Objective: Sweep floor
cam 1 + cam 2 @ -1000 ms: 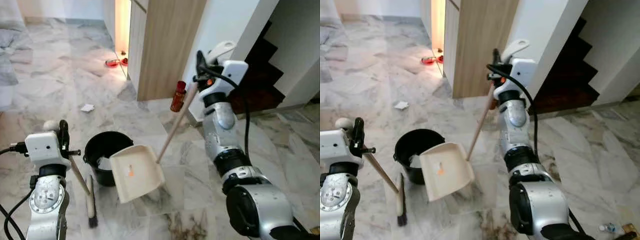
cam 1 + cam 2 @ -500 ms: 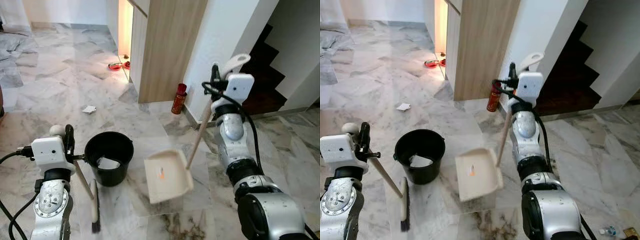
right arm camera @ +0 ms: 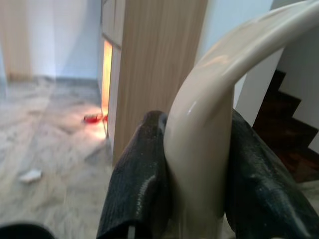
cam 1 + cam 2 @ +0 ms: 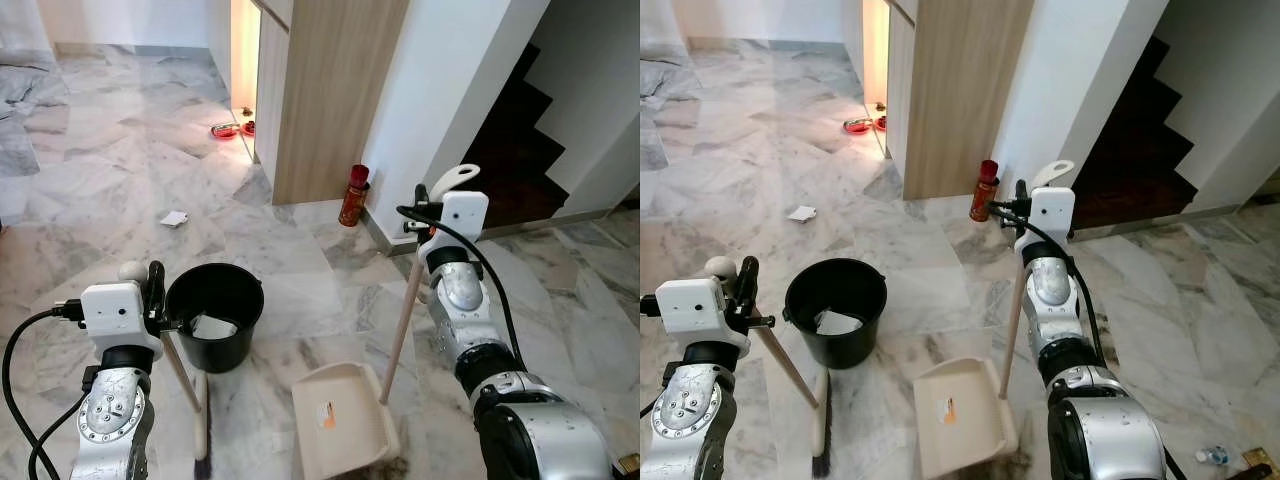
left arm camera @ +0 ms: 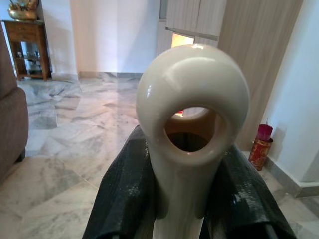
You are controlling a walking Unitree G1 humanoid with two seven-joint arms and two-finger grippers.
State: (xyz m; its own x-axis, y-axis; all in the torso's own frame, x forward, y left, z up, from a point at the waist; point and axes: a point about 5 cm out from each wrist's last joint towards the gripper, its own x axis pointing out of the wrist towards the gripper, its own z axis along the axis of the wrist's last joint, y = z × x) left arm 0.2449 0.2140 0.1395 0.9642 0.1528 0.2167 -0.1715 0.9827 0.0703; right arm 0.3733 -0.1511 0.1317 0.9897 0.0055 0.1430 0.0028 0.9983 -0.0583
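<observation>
Dustpan (image 4: pixel 342 421) down on the marble now — a second ago it was tipped over the black bucket (image 4: pixel 214 315). Right gripper (image 4: pixel 428 213) clamps its handle; left gripper (image 4: pixel 155 298) clamps the broom (image 4: pixel 198 415). Emptied, I'd guess — paper scrap (image 4: pixel 174 217) remains to sweep.

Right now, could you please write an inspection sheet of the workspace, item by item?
Surface: grey-veined marble floor.
Job's things: cream dustpan resting on the floor beside the black bucket; broom head down on the floor.
Clutter: white paper scrap; red can by the wall; red dishes.
Grippers: left gripper jaws shut on the broom handle; right gripper jaws shut on the dustpan handle.
Cables: black cable at the left arm.
Surroundings: wooden cabinet, dark stairs.
</observation>
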